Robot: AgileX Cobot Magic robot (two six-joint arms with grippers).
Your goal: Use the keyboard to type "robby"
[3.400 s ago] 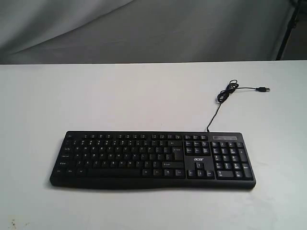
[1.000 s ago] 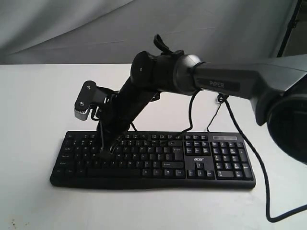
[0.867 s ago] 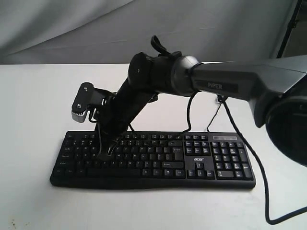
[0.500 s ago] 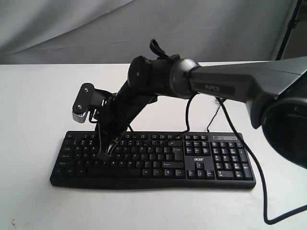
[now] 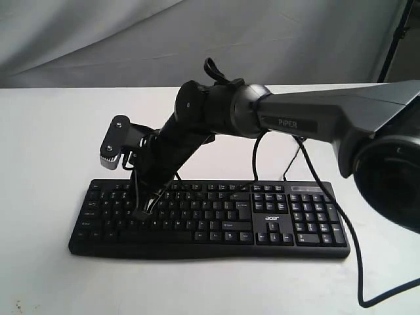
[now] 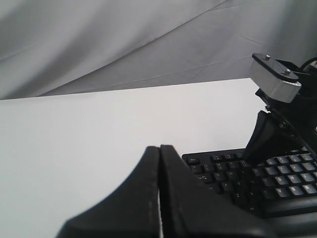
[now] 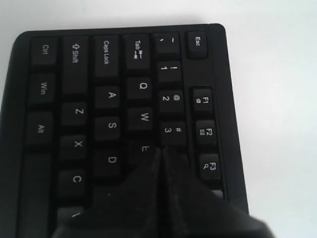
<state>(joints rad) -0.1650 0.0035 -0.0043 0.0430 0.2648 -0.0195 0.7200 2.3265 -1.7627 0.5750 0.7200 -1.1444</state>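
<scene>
Keyboard (image 5: pixel 262 223), wide, black plastic with white legends and a number pad, lies near the front of the white surface (image 5: pixel 52 131). The right claw (image 5: pixel 146 211), fingers pressed together, points down at its left letter keys, tip beside E. The left claw (image 6: pixel 159 150), also pressed together, sits off the keyboard's Esc corner. A grey cloth backdrop (image 5: pixel 98 39) hangs behind.

One keyboard (image 5: pixel 216 220); one table (image 5: pixel 52 144); two finger pairs: left fingers (image 6: pixel 143 193), right fingers (image 7: pixel 141 196).
</scene>
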